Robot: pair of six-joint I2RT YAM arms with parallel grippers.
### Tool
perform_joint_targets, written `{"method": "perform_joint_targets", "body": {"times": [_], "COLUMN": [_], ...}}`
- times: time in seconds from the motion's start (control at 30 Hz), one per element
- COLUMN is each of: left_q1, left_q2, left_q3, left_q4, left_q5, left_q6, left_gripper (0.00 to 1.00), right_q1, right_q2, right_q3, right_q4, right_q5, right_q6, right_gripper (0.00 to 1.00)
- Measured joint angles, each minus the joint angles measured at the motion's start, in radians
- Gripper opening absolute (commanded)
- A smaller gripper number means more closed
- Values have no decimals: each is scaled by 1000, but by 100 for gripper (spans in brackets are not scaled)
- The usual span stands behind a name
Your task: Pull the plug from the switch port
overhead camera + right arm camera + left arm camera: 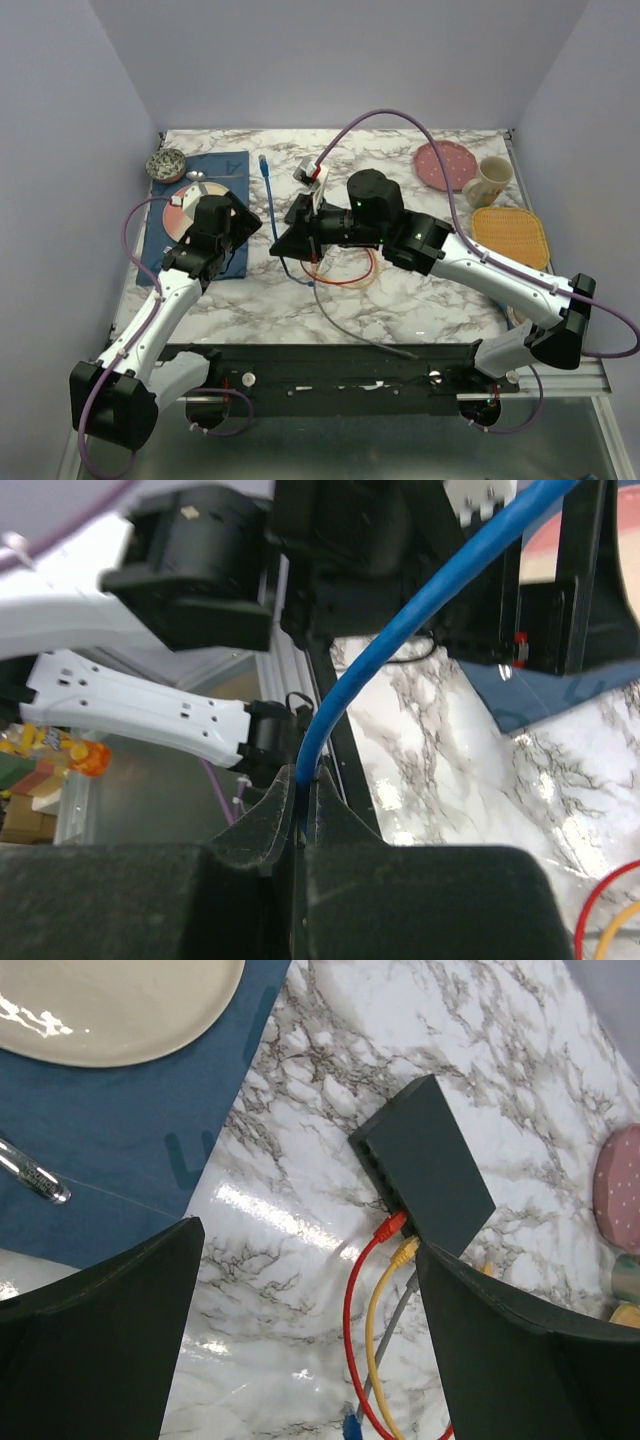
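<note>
The switch [430, 1160] lay flat on the table [400, 300], near the middle. From above, the right arm hid most of it. A red wire [350, 1300], a yellow wire [372, 1310] and a grey wire [395, 1330] went into its side, close together.

The right gripper [300, 815] was high over the table by the switch. Its jaws were pressed together, pinching a blue wire [400, 630]. The wire ran up and away from the jaws.

The left gripper [310, 1340] hung beside the switch, not touching it. Its jaws were spread wide with nothing between them. Under it were a blue mat [110, 1130] and a plate [110, 1000].

Far off to the right sat a pink plate [445, 163], a mug [488, 182] and an orange mat [510, 236]. A bowl [166, 163] sat in the far left corner.
</note>
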Motion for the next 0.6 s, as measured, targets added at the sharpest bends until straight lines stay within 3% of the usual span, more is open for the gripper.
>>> {"method": "perform_joint_targets", "body": {"times": [0.17, 0.27, 0.4, 0.6], "left_q1": [0, 0, 0, -5], "left_q2": [0, 1, 6, 60], "left_q3": [-74, -101, -124, -178], "left_q4": [16, 31, 71, 168], "left_q5": [24, 44, 78, 170], "left_q6": [-28, -40, -48, -63], "left_gripper": [99, 98, 90, 80], "right_q1": [-40, -130, -203, -192], "right_q2": [-11, 8, 70, 82], "right_q3": [40, 96, 167, 16], "right_q4": [-24, -34, -48, -83], "right_q5": [80, 50, -14, -119], "right_q6": [36, 77, 110, 124], "right_gripper": [1, 1, 1, 1]}}
